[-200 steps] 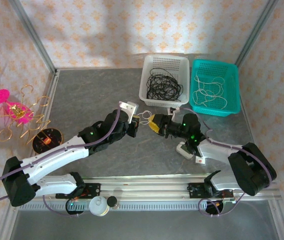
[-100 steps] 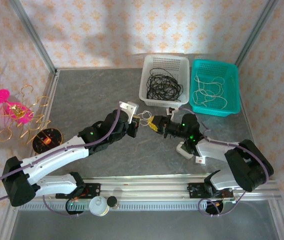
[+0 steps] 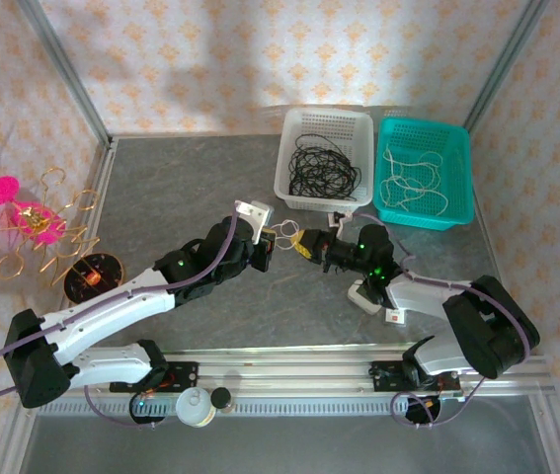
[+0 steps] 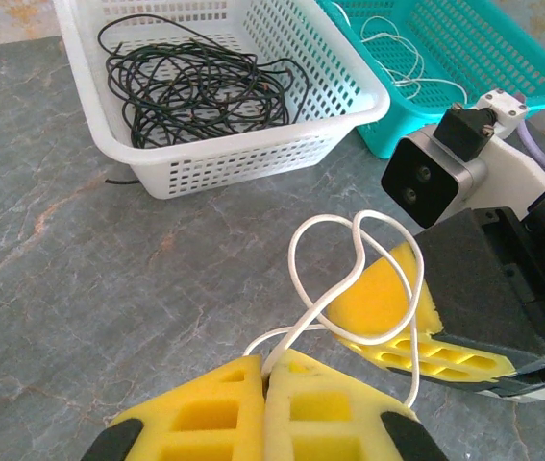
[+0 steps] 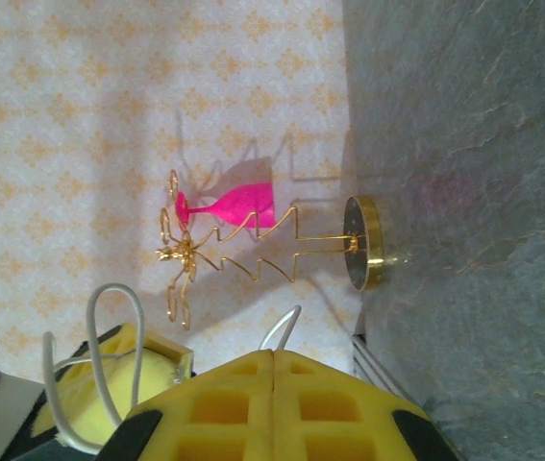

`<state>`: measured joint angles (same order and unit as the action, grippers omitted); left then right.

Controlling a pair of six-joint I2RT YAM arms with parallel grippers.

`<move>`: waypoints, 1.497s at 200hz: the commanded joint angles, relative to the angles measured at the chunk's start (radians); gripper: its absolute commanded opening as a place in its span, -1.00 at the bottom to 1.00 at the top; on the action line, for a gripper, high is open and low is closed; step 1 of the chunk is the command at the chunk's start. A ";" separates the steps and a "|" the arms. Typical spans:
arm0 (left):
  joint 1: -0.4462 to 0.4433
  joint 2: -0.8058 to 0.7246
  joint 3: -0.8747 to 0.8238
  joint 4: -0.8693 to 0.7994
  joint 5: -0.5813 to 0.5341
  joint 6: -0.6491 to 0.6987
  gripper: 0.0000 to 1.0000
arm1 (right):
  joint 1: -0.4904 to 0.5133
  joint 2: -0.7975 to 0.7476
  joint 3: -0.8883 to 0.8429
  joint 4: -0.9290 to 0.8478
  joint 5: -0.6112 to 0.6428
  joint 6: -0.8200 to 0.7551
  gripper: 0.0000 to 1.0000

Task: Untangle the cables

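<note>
Left wrist view: the left gripper (image 4: 267,384), its yellow foam pads cut off by the bottom edge, has its jaws pressed flat together on a thin, limp white cord (image 4: 349,279). The cord comes out of the seam and rises in a crossed loop. The loop drapes over one yellow pad of the right gripper (image 4: 380,305); the other pad is hidden behind that gripper's black body.

In the right wrist view the right gripper (image 5: 274,403) is closed too, with a short end of the cord (image 5: 282,331) poking out between its pads. How much is pinched inside cannot be seen.

From the top external view the two grippers, left (image 3: 270,247) and right (image 3: 304,244), meet nearly tip to tip over the grey stone-patterned table (image 3: 181,178), the cord (image 3: 284,232) a small blur between them. Just beyond stand a white slotted plastic basket (image 3: 309,202) holding tangled black cords (image 3: 321,163) and, just beside it on the right, a teal plastic basket (image 3: 428,219) with loose white cords (image 3: 413,178). Bare table opens to the left, up to a gold wire stand (image 3: 42,237) by the left edge.
</note>
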<state>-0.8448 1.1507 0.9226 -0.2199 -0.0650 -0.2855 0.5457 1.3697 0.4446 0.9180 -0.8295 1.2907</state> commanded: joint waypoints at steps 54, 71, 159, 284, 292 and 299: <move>0.005 -0.095 0.072 -0.086 -0.156 0.075 -1.00 | -0.123 -0.162 -0.066 -0.347 0.135 -0.302 -1.00; 0.017 -0.107 0.079 -0.090 -0.171 0.086 -1.00 | -0.165 -0.182 -0.073 -0.414 0.145 -0.343 -1.00; 0.073 -0.153 0.076 -0.113 -0.115 0.113 -1.00 | -0.336 -0.384 -0.063 -0.513 0.131 -0.469 -1.00; 0.073 -0.097 0.092 -0.080 0.021 0.120 -1.00 | -0.087 0.000 0.024 0.098 -0.106 -0.084 0.09; 0.073 -0.095 0.093 -0.077 0.027 0.119 -1.00 | -0.071 0.023 0.033 0.120 -0.101 -0.056 0.09; 0.073 -0.094 0.092 -0.073 0.032 0.119 -1.00 | -0.057 0.046 0.038 0.143 -0.097 -0.026 0.06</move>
<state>-0.7761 1.0477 0.9813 -0.3073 -0.0677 -0.1810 0.4500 1.3647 0.4362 0.8783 -0.9051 1.1389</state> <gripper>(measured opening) 0.046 0.541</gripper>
